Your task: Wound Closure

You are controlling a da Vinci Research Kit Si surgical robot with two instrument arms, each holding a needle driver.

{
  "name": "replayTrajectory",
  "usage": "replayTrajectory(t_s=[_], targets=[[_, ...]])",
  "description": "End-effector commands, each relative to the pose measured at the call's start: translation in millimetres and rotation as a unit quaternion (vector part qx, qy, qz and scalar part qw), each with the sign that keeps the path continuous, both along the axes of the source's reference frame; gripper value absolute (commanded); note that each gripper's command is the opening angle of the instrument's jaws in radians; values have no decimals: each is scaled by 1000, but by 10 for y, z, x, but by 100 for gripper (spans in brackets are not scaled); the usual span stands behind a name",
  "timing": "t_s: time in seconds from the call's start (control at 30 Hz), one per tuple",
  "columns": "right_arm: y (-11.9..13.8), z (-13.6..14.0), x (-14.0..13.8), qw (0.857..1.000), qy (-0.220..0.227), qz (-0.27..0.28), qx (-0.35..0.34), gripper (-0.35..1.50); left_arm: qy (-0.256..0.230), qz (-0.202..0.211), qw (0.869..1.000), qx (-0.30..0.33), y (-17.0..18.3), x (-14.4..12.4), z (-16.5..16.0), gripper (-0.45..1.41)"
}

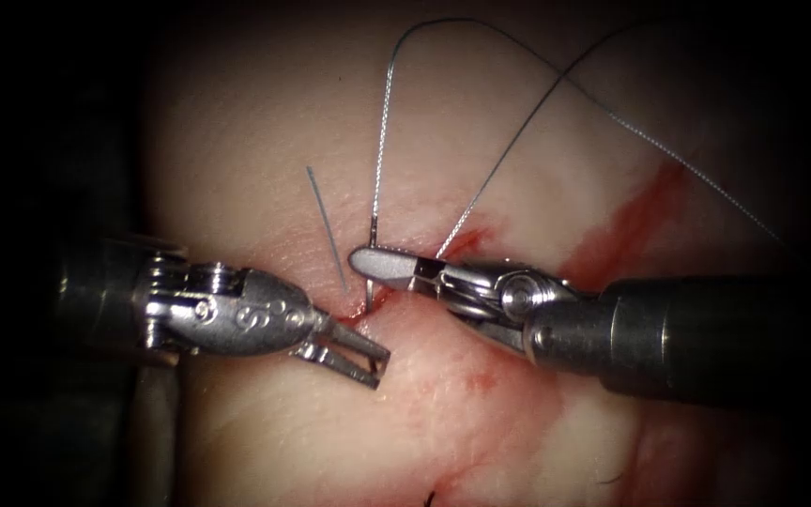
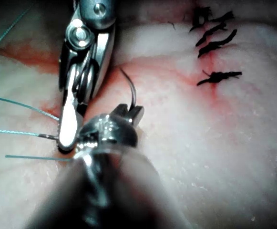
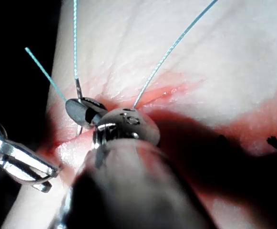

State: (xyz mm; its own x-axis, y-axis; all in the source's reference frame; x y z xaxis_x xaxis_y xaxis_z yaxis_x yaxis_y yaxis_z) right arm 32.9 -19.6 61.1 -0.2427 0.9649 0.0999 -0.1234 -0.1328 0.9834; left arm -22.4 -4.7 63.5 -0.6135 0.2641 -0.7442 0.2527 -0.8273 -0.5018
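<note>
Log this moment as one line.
right tool: shut on needle near thread end | needle: in tissue at cut | left tool: open, empty

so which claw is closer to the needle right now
Right. The right claw is shut on the needle near its thread end, at the cut. The left claw is open, holding nothing, its jaws around the needle's tip end.

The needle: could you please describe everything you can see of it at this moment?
The needle is a thin, dark, curved metal piece standing nearly upright at the cut. The right tool has its jaws shut on it near the swaged end, where the thread rises from it. Its lower part reaches down into the tissue at the cut's edge, and the tip end comes out again, showing beyond the left tool's jaws. The left tool, jaws open, holds nothing and lies around the tip end.
</note>
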Motion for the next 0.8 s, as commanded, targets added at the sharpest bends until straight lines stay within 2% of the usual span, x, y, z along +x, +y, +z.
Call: replayTrajectory(t_s=[0.03, 0.1, 0.13, 0.17, 0.2, 0.23, 0.27, 0.3, 0.33, 0.37, 0.4, 0.43, 0.47, 0.5, 0.53, 0.57, 0.6, 0.63, 0.67, 0.7, 0.73, 0.77, 0.8], targets=[[1, 2, 7, 1000, -1, 4, -1, -35, 10, -30, 998, 47, -4, 0, 1, -45], [1, 2, 7, 1000, -2, 7, -1, -35, 8, -39, 997, 62, -4, 0, -1, -45], [1, 2, 7, 999, -12, 4, -38, -35, 6, -52, 995, 82, -4, 1, -2, -45], [2, 1, 8, 987, -43, -10, -153, 53, -12, -72, 991, 115, -3, 3, -3, -45], [2, 0, 9, 971, -64, -20, -228, 106, -36, -90, 985, 145, -2, 3, -2, -45], [2, 0, 9, 971, -64, -20, -228, 106, -36, -90, 985, 145, -2, 3, -2, -45], [2, -1, 8, 963, -72, -25, -260, 111, -42, -101, 980, 163, -2, 3, -2, -45], [4, -3, 8, 957, -75, -24, -279, 113, -50, -132, 970, 199, -1, 3, -1, -45], [4, -3, 8, 957, -75, -24, -279, 113, -50, -132, 970, 199, -1, 3, -1, -45], [6, -4, 8, 954, -78, -22, -289, 115, -53, -143, 964, 216, -1, 2, -1, -45], [12, -8, 7, 943, -87, 1, -322, 120, -64, -156, 955, 242, -1, 2, -1, -45], [16, -11, 6, 938, -91, 14, -334, 120, -69, -172, 945, 268, 0, 2, -1, -45], [16, -11, 6, 938, -91, 14, -334, 120, -69, -172, 945, 268, 0, 2, -1, -45], [25, -19, 3, 918, -106, 29, -382, 116, -74, -205, 924, 315, 0, 2, -1, -45], [29, -23, 1, 907, -117, 28, -405, 115, -82, -222, 908, 345, 1, 1, -1, -45], [29, -23, 1, 907, -117, 28, -405, 115, -82, -222, 908, 345, 1, 1, -1, -45], [39, -31, -2, 872, -137, 17, -470, 106, -81, -244, 873, 415, 4, 1, -4, -45], [39, -31, -2, 872, -137, 17, -470, 106, -81, -244, 873, 415, 4, 1, -4, -45], [42, -33, -3, 858, -142, 11, -494, 106, -85, -259, 852, 447, 7, 0, -7, -45], [46, -36, -4, 838, -145, 1, -527, 105, -92, -269, 841, 461, 10, 0, -10, -45], [50, -39, -6, 805, -151, -7, -573, 106, -109, -306, 786, 526, 23, 0, -23, -45], [50, -39, -6, 805, -151, -7, -573, 106, -109, -306, 786, 526, 23, 0, -23, -45], [50, -39, -6, 797, -154, -7, -584, 108, -110, -317, 766, 548, 27, 1, -27, -45]])
